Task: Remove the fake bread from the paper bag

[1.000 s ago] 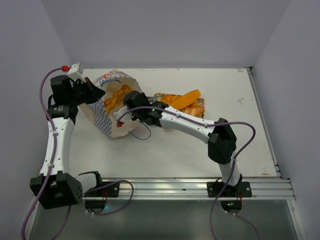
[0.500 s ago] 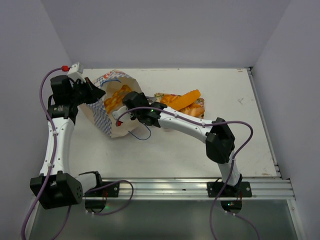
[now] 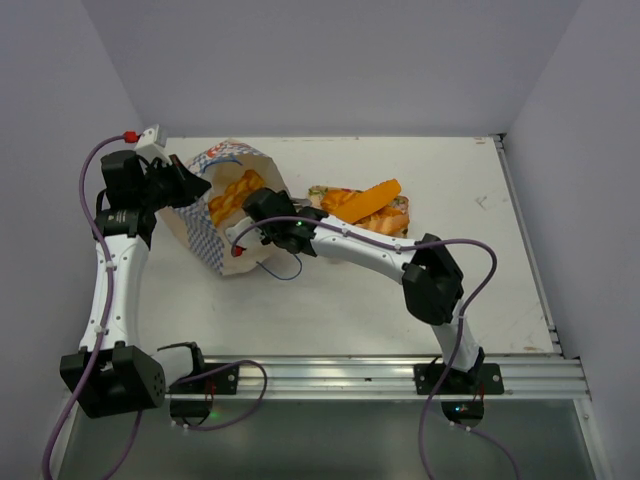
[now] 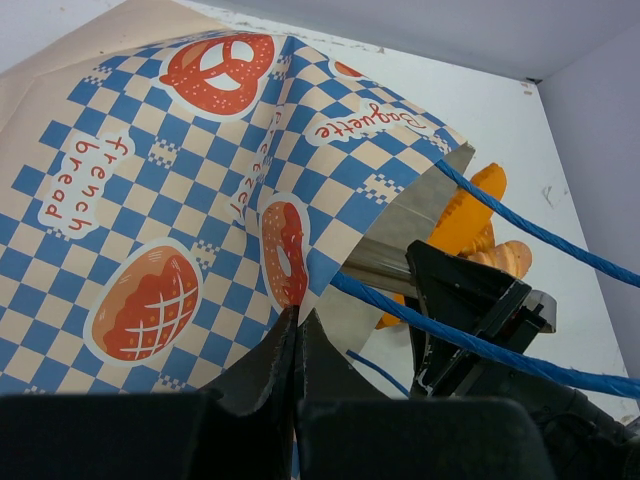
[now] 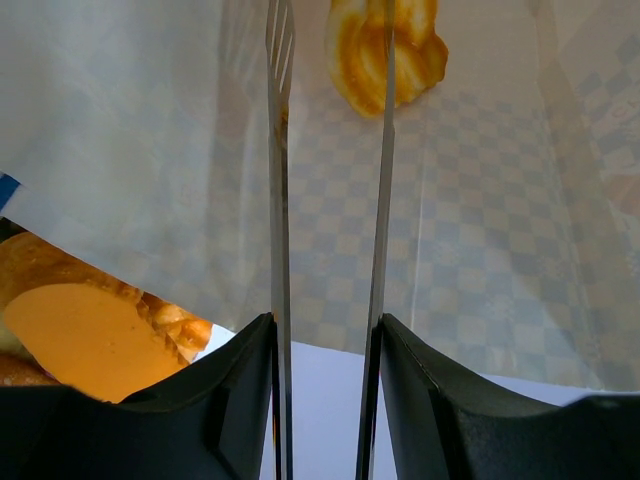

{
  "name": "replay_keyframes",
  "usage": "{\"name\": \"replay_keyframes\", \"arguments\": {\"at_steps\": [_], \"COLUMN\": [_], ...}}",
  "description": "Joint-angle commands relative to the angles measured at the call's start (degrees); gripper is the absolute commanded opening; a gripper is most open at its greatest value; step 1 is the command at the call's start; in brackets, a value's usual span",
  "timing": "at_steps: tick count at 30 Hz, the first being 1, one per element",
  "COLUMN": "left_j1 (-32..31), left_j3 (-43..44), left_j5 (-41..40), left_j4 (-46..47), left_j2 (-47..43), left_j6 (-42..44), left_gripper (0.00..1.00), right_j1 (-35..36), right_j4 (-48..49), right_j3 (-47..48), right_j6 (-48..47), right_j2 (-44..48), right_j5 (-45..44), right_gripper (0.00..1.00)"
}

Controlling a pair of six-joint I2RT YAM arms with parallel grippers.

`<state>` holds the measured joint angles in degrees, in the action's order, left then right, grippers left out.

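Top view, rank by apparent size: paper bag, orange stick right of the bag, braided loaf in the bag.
1. paper bag
2. orange stick
3. braided loaf, though it is partly hidden inside the bag, so 2 versus 3 is unsure.

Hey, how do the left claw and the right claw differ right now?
The left claw is shut, pinching the rim of the paper bag; the right claw stands open, gripping nothing. The left claw sits outside at the bag's edge; the right claw reaches inside, aimed at a golden bread at the far end. Both work on the same bag.
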<state>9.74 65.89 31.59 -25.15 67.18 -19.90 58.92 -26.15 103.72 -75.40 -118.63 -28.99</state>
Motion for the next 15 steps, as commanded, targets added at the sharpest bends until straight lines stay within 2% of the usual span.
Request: {"name": "replay_keyframes", "arguments": {"at_steps": [1, 15], "left_j1": [0.28, 0.28], "left_j3": [2.49, 2.75], "left_j5": [2.33, 2.42], "left_j4": [0.36, 0.36], "left_j2": [0.23, 0.23], "left_j6": [0.74, 0.74], "left_gripper": [0.0, 0.0], "right_j1": [0.15, 0.06], "right_j4": [1.54, 7.69], "right_j3": [0.87, 1.4], "right_j6": [0.08, -0.89], "right_j2": [0.06, -2.04], "right_j5": [-1.33, -3.35], "right_gripper": [0.48, 0.49]}}
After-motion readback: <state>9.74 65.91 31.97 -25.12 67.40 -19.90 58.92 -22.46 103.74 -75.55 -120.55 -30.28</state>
